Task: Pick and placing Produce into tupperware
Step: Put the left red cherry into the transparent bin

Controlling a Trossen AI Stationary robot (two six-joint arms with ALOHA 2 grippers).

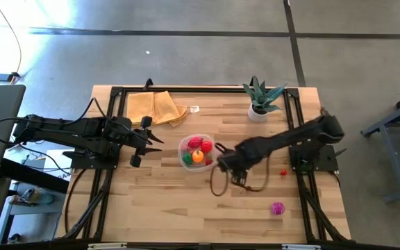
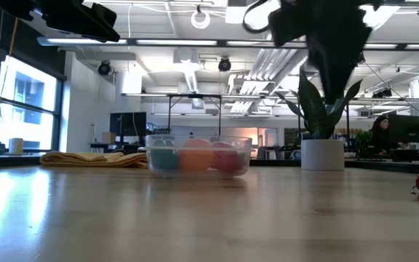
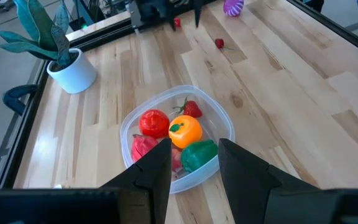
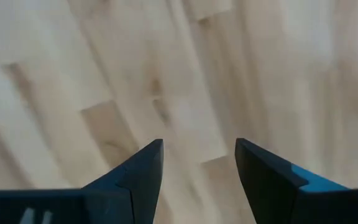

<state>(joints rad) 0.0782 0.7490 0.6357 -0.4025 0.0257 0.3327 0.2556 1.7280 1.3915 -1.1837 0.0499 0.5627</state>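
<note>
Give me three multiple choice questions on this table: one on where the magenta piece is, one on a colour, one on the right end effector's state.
1. Where is the magenta piece?
A. In the container
B. On the table, on the right arm's side
C. On the cloth

2. What colour is the piece in the middle of the container?
A. Orange
B. Blue
C. White

3. What state is the right end effector in?
A. Shut on a strawberry
B. Shut on the cloth
C. Open, holding nothing

Answers:
1 B: the magenta piece lies on bare wood, apart from the container.
2 A: the orange piece sits among red and green ones.
3 C: the right end effector shows only table between its fingers.
</note>
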